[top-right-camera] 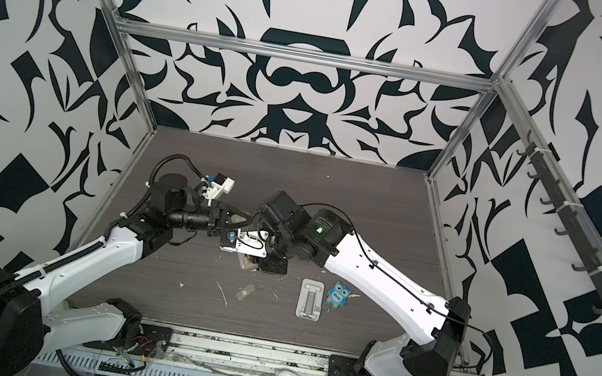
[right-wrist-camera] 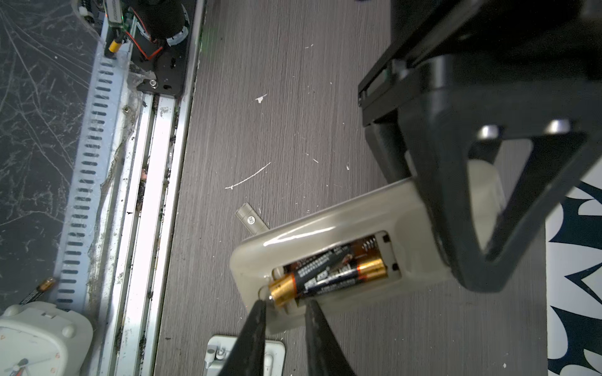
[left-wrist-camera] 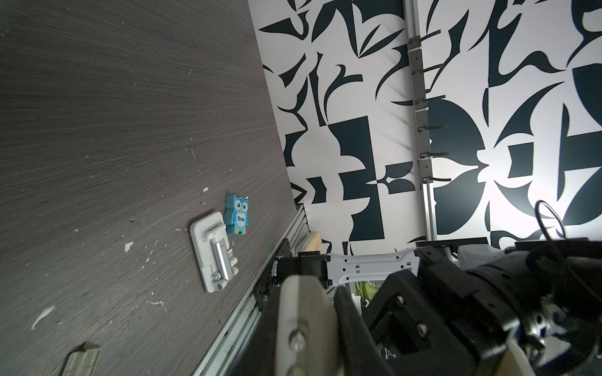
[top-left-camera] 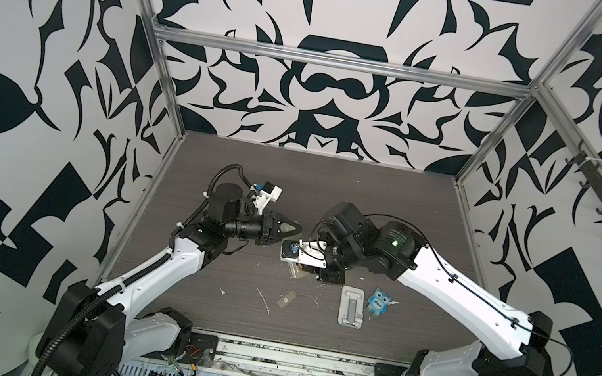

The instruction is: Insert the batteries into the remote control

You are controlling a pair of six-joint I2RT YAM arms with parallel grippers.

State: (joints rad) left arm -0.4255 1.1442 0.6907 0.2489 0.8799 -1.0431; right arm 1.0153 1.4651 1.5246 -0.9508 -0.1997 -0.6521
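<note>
The slim remote control [right-wrist-camera: 325,228], its glossy beige-grey back upward, hangs tilted above the dark grey wood-grain tabletop [right-wrist-camera: 277,97]. Its far end passes between the black left fingers [right-wrist-camera: 433,201], which look closed on it. In its open bay sit the two batteries [right-wrist-camera: 329,276], thin dark cylinders with gold-brass ends. The nearer one rides askew, its gold end poking past the bay's rim. The pointed black right fingers [right-wrist-camera: 254,328] stand slightly apart at either side of that end; whether they pinch it I cannot tell. The batteries are probably light, rigid and smooth, apt to roll or squirt free, so pressing the raised end down or gripping mid-body seems safest. The shiny shell looks slippery. On the tabletop lie a small flat grey-beige cover [top-left-camera: 286,300], a silvery-white slotted stand [top-left-camera: 352,306] and a blue owl figure [top-left-camera: 379,301], among white flecks. Black-and-white patterned walls [top-left-camera: 334,15] on aluminium framing enclose the workspace.
</note>
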